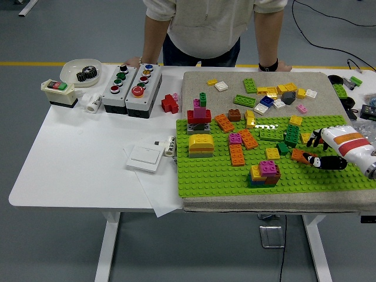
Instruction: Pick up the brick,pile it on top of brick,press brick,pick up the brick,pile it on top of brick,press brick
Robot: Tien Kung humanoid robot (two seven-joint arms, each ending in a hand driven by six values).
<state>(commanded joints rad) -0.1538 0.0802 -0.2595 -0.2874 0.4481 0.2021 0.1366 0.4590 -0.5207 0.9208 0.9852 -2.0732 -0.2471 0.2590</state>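
My right hand [312,150] reaches in from the right over the green baseplate [217,176]. Its thumb and fingers are curled onto the right end of an orange brick [298,155], which sits tilted just above the plate's studs. To the left of it stands a small stack topped by a pink brick [267,169]. Loose orange bricks [237,154], a yellow stack [201,144] and a red, pink and green stack [200,114] sit further left on the plate. The left arm is out of view.
A person stands at the far side with one hand [132,61] and the other hand [276,66] resting on the table edge. Several loose bricks lie on the grey mat [194,88]. Two button boxes [132,88], a bowl [73,73] and a white switch plate [145,157] are at the left.
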